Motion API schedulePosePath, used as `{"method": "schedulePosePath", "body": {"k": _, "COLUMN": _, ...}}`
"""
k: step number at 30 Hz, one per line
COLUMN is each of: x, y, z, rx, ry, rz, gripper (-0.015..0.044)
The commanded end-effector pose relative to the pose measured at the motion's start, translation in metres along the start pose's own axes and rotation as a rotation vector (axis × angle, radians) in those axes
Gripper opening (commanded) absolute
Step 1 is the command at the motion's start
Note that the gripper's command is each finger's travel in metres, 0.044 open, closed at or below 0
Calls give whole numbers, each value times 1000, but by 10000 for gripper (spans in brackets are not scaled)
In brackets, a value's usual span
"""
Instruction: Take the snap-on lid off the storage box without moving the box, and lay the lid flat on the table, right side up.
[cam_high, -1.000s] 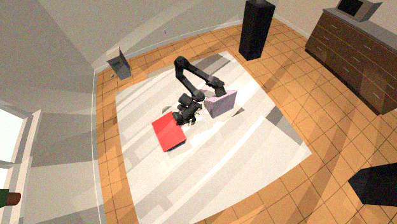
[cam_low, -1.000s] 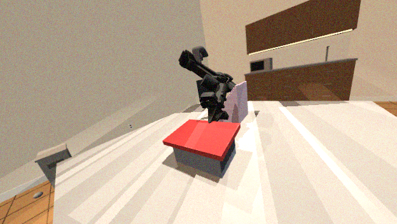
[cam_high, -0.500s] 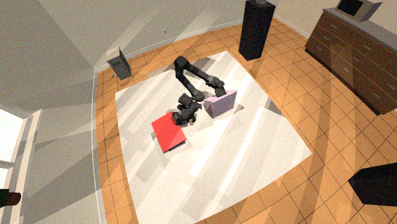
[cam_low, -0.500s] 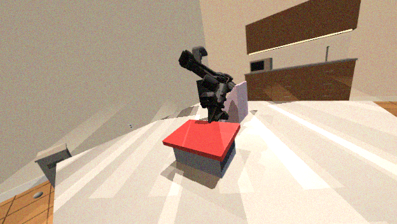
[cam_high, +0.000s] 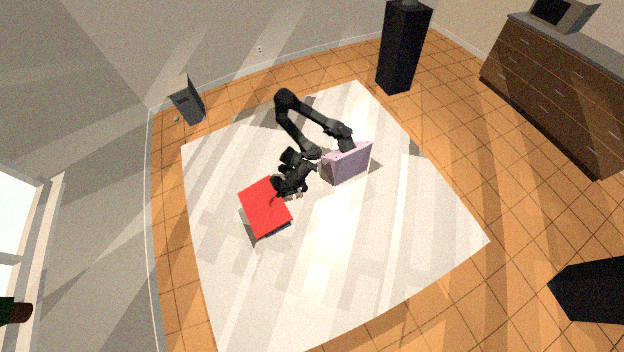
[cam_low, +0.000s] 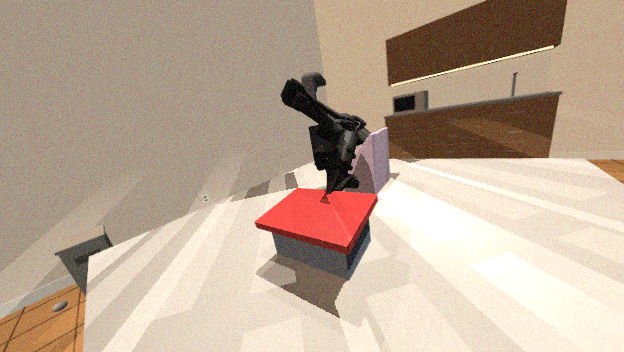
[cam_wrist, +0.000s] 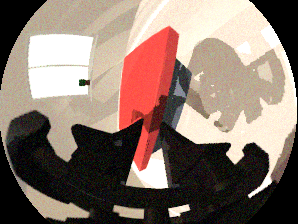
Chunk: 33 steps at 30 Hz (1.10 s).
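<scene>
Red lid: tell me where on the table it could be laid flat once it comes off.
The gripper grips the red lid, on the grey box. Bare table stretches in front of the box and toward the far corner. Crowded: the gap between box, arm and lilac container.
</scene>
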<state>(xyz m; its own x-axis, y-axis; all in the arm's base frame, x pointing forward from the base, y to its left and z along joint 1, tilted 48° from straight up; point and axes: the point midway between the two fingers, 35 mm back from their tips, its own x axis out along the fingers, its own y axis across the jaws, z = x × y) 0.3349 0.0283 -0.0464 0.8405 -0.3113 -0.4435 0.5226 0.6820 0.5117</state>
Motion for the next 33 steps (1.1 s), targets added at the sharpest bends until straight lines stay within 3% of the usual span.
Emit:
{"method": "schedulePosePath", "body": {"k": 1, "x": 1, "y": 0, "z": 0, "rx": -2, "ry": 1, "rz": 0, "gripper": 0}}
{"method": "schedulePosePath", "body": {"k": 33, "x": -1, "y": 5, "z": 0, "rx": -2, "ry": 0, "rz": -4, "gripper": 0}}
